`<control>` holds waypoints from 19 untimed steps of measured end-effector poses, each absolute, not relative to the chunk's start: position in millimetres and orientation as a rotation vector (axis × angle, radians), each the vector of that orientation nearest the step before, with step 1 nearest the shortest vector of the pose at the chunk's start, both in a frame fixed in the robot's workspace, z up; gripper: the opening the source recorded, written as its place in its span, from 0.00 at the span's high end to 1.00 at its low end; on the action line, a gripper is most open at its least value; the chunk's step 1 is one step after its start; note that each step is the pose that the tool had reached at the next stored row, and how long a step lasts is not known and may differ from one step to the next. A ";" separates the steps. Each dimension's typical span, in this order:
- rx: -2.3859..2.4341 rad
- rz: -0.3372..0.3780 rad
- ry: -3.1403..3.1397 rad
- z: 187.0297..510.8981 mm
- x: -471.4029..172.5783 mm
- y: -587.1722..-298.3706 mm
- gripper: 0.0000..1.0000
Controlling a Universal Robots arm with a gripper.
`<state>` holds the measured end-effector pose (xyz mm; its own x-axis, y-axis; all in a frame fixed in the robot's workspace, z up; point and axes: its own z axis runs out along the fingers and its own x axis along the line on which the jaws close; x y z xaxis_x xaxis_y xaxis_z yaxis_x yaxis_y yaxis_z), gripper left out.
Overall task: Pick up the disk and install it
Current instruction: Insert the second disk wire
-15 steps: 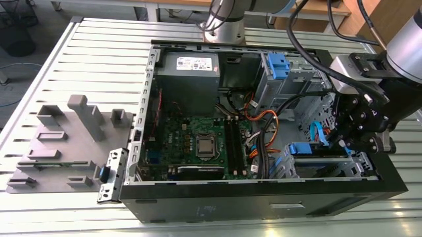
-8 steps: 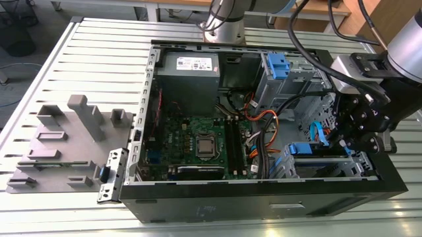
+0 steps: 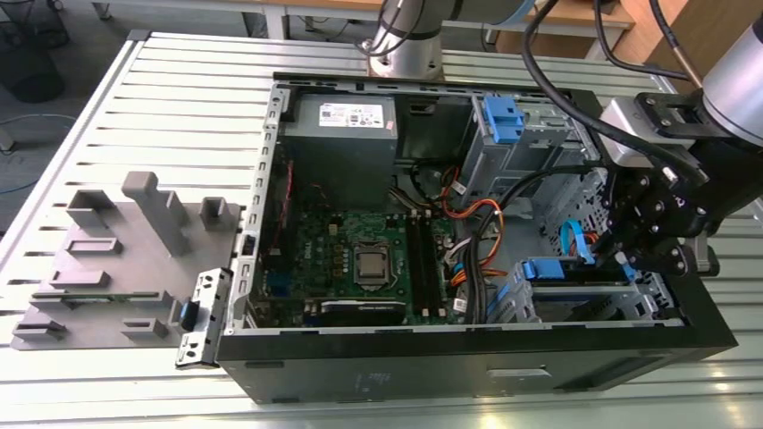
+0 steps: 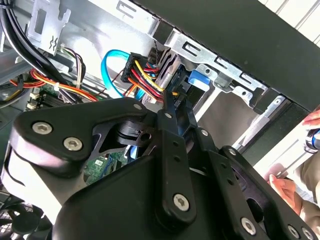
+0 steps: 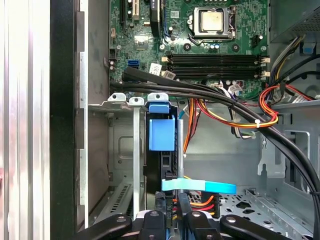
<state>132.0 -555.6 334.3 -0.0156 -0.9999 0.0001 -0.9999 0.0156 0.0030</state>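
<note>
Disk: seated edge-on in drive cage, at corner of open computer case.
Pincer: positioned inside case, close against disk's end. Part open; hold cannot be told.
Blue cable: looped just beside disk.
Case: laid on slatted surface.

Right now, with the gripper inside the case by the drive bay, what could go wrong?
The coloured power wires run right beside the gripper and the disk; they may snag. The blue cable crosses close to the gripper and could get pinched. In the second wrist view a person's hand is near the case; contact seems possible.
</note>
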 end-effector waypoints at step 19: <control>2.203 -0.003 -2.237 333.6 134.9 -554.4 0.69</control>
<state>134.9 -554.4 333.6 -0.0153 -0.9999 0.0000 -0.9999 0.0153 0.0030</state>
